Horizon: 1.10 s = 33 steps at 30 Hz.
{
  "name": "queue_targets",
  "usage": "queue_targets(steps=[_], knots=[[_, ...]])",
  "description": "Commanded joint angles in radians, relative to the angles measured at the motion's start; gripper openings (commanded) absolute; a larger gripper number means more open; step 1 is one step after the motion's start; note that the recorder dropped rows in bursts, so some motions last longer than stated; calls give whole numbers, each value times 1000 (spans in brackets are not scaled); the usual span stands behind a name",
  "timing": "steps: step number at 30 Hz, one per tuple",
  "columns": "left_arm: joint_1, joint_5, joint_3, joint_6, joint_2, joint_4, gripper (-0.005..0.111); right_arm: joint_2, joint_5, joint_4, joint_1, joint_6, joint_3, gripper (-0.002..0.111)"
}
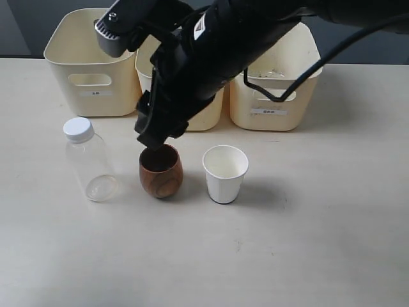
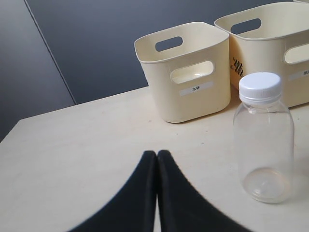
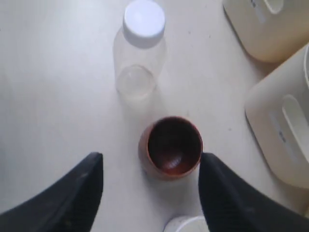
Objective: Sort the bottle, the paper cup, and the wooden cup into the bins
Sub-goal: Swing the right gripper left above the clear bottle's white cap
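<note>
The dark brown wooden cup (image 1: 161,176) stands upright on the table between the clear bottle (image 1: 89,163) with a white cap and the white paper cup (image 1: 225,173). My right gripper (image 1: 152,137) hangs just above the wooden cup's rim. In the right wrist view it (image 3: 150,157) is open, its fingers wide apart on either side of the wooden cup (image 3: 171,147), with the bottle (image 3: 140,48) beyond and the paper cup's rim (image 3: 188,224) at the frame edge. My left gripper (image 2: 157,153) is shut and empty, out of the exterior view, with the bottle (image 2: 263,145) ahead and to its right.
Three cream bins stand in a row behind the objects: the left bin (image 1: 64,70), the middle bin (image 1: 208,115) mostly hidden by my right arm, and the right bin (image 1: 307,102). The left wrist view shows one labelled bin (image 2: 188,72) and another bin (image 2: 270,34).
</note>
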Motion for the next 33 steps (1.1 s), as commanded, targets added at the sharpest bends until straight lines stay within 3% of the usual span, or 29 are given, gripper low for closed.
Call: queue_targets(steps=[1,3,9,21,33], knots=[[3,-6,1,-2,-5,3,0,39,-119,128,-1,-97,-6,74],[3,-6,1,-2,-5,3,0,75,-185,176,-1,-136,-7,79],[3,-6,1,-2,-5,3,0,206,-225,400,-1,-319,-113,79],[3,-6,1,-2,-5,3,0,414,-135,436,-1,-319,-366,79],[3,-6,1,-2,-5,3,0,482,-141,436,-1,-316,-386,79]])
